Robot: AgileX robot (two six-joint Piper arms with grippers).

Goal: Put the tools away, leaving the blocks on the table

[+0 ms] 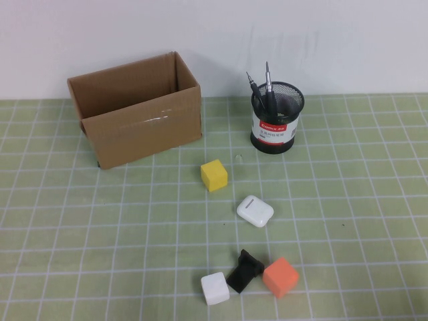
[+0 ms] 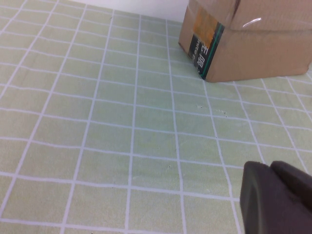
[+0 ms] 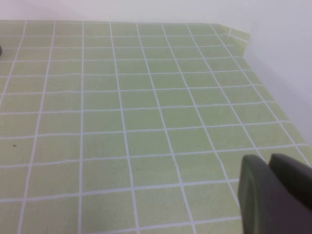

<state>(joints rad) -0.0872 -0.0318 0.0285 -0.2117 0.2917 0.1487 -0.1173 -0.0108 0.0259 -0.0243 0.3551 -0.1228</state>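
Two thin tools stand in the black mesh pen cup: a silver-tipped one and a thin dark pointed one. The red-handled scissors are not in view. On the pale green grid table sit the yellow block, the white block and the orange block. Neither arm shows in the high view. My left gripper is shut and empty above bare table near the cardboard box. My right gripper is shut and empty above bare table near its far right edge.
An open cardboard box stands at the back left. A rounded white case lies mid-table. A small black angular object lies between the white and orange blocks. A white wall runs behind the table.
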